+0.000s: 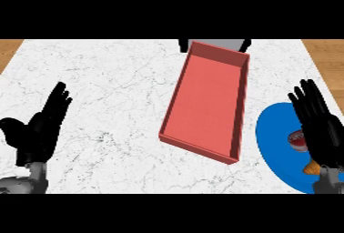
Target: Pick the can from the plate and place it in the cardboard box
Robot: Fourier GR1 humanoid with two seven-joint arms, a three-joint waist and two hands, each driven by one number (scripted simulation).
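Approach stage, grasp not yet made: right hand (320,129) over the blue plate (275,145) at the right edge of the marble tabletop (114,91), fingers (310,102) straight and spread wide, holding nothing. Can (297,140) on the plate, only its red and white end peeking out from beneath the palm's left side; upright or tipped, cannot tell, most of it hidden by the hand. Small orange object (311,169) also on the plate near the wrist, identity unclear. Red open-topped box (205,109), presumably the cardboard box of the task, just left of the plate, long and narrow, angled across the middle of the tabletop, nothing visible inside. Left hand (37,129) at the left edge, open, fingers up, thumb out to the side, resting, well apart from box and plate. Judged next: lower the right hand, curl fingers and thumb round the can, lift clear of the plate, carry leftward over the near wall of the box, set down inside. Calls for care in two places: closing on the can without nudging the orange object, and clearing the raised box wall on the short crossing from plate to box
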